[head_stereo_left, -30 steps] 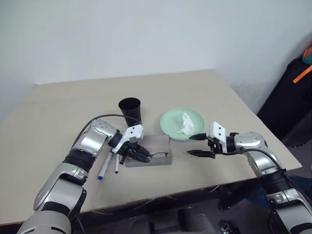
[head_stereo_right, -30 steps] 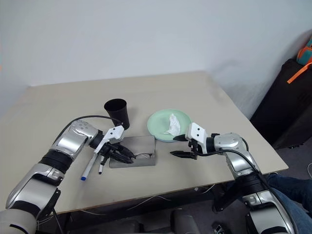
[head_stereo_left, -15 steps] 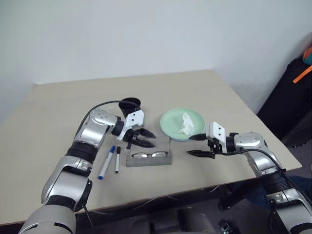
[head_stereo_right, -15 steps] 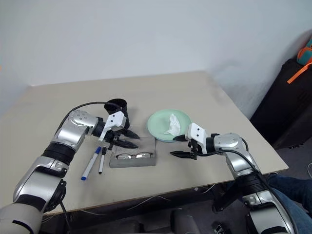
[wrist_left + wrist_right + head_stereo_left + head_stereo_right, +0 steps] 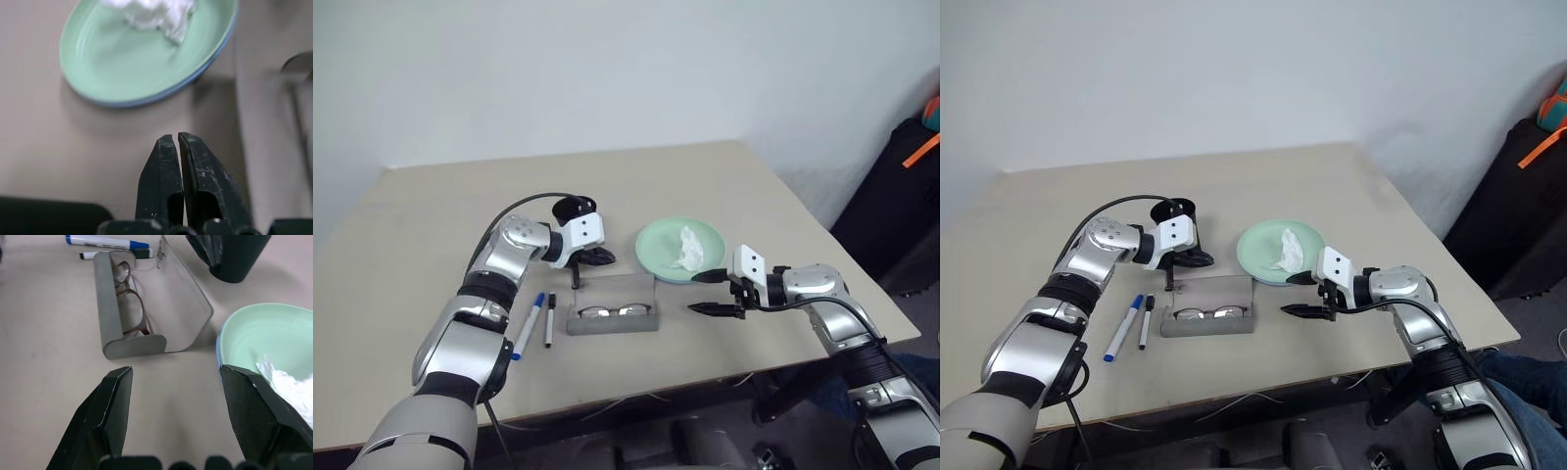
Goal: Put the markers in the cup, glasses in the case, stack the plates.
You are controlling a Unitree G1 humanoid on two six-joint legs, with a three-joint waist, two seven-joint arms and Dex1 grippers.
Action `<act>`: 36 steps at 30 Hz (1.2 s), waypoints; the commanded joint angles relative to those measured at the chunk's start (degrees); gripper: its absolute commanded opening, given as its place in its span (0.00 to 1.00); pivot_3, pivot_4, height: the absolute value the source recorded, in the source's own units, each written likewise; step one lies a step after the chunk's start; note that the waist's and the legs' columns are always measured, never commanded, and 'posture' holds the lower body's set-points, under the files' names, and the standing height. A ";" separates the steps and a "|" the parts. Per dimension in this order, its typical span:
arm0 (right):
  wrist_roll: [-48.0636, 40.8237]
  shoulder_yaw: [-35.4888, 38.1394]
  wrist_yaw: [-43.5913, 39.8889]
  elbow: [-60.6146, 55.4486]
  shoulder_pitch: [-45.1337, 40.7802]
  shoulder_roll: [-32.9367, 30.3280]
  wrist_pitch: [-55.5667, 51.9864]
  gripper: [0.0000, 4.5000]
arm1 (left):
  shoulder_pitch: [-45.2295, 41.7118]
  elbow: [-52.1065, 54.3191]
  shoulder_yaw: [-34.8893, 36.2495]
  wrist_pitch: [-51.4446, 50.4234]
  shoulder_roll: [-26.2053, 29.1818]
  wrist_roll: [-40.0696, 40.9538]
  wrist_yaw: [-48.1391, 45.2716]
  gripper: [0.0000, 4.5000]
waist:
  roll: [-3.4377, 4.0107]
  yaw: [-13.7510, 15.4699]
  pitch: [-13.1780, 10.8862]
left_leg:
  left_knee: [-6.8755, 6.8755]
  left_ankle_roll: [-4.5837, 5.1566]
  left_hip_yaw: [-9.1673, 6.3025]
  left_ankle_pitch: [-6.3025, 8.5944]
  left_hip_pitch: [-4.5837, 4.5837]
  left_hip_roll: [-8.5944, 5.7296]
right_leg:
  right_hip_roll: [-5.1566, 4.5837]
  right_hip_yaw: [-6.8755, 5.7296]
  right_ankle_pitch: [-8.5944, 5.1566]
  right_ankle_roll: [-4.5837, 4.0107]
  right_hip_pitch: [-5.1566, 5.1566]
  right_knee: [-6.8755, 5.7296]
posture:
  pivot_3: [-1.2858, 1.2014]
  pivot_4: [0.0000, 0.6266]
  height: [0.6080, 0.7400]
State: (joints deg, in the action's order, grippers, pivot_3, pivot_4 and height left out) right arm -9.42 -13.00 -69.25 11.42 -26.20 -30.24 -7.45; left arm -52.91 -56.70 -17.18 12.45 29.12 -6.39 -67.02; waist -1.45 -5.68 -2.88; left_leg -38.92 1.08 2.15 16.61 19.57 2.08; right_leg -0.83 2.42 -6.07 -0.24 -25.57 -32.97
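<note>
The grey case (image 5: 644, 322) lies open in front of me with the glasses (image 5: 611, 311) inside it; they also show in the right wrist view, glasses (image 5: 133, 305) in case (image 5: 109, 322). Two markers (image 5: 528, 323) lie side by side left of the case. My left gripper (image 5: 599, 258) hangs shut and empty behind the case, in front of the black cup (image 5: 570, 206), which it partly hides. The mint green plate (image 5: 658, 245) has a blue underside which peeks out at the rim. My right gripper (image 5: 713, 292) stands open and empty right of the case.
A crumpled white tissue (image 5: 687, 247) lies on the green plate. The table's front edge (image 5: 636, 384) runs close below the case. A black bag with an orange strap (image 5: 901, 186) stands on the floor at the far right.
My left gripper rose out of the case, leaving the glasses in it, moved back towards the cup and shut. The right gripper stayed still.
</note>
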 commanded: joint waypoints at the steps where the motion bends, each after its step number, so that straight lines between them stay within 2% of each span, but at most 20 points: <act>1: -1.00 1.04 -0.21 -1.85 -1.43 -0.41 0.18 0.68 | -3.14 -3.17 0.06 1.85 -0.81 -2.22 2.49 0.00 | -0.01 0.04 0.01 | 0.00 0.00 -0.01 0.00 -0.01 -0.01 | 0.00 0.00 0.00 0.01 0.00 0.01 | 0.52 0.00 1.00; 7: -0.92 1.30 0.14 -1.72 -1.55 -0.46 0.27 0.68 | -1.93 -3.75 -0.04 2.18 -1.07 -2.36 -4.43 0.00 | -0.03 -0.04 0.00 | 0.01 0.03 -0.01 0.02 0.04 -0.01 | -0.01 0.01 0.00 0.01 0.00 0.00 | 0.52 0.00 1.00; 15: -0.86 1.50 0.47 -1.20 -1.68 -0.45 0.62 0.68 | 1.03 2.55 1.66 -2.09 0.27 1.00 -14.60 0.00 | -0.04 -0.12 0.00 | 0.00 0.05 0.00 0.03 0.03 -0.01 | -0.01 0.03 0.00 0.01 0.03 -0.01 | 0.52 0.00 1.00; 25: -0.74 1.33 0.57 -0.88 -1.86 -0.21 0.95 0.68 | 11.33 23.54 1.13 -12.78 5.48 6.90 -24.62 0.00 | -0.03 -0.13 0.00 | 0.02 0.09 -0.01 0.05 0.00 0.01 | -0.01 0.04 -0.01 0.01 0.02 -0.01 | 0.52 0.00 1.00; 32: -0.68 1.21 0.86 -1.04 -1.78 -0.02 0.97 0.68 | 17.38 31.74 0.96 -15.90 7.82 6.78 -21.40 0.00 | -0.02 -0.11 0.01 | -0.01 0.09 0.01 0.05 -0.05 0.01 | -0.01 0.05 -0.01 0.01 0.05 -0.02 | 0.52 0.00 1.00; 36: -0.68 1.08 0.89 -1.07 -1.79 0.14 0.95 0.68 | 19.71 36.77 5.30 -20.30 7.48 10.13 -15.63 0.00 | -0.01 -0.11 0.01 | -0.01 0.09 0.01 0.05 -0.06 0.01 | -0.01 0.04 -0.01 0.01 0.05 -0.03 | 0.52 0.00 1.00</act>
State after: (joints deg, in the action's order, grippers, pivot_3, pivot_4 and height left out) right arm -9.36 -12.91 -68.55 11.72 -26.44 -30.16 -7.19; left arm -32.79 -22.65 -14.31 -6.46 36.57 1.73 -84.76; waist -1.46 -5.79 -2.86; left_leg -38.93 1.17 2.14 16.66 19.48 2.10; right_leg -0.84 2.45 -6.08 -0.23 -25.54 -33.01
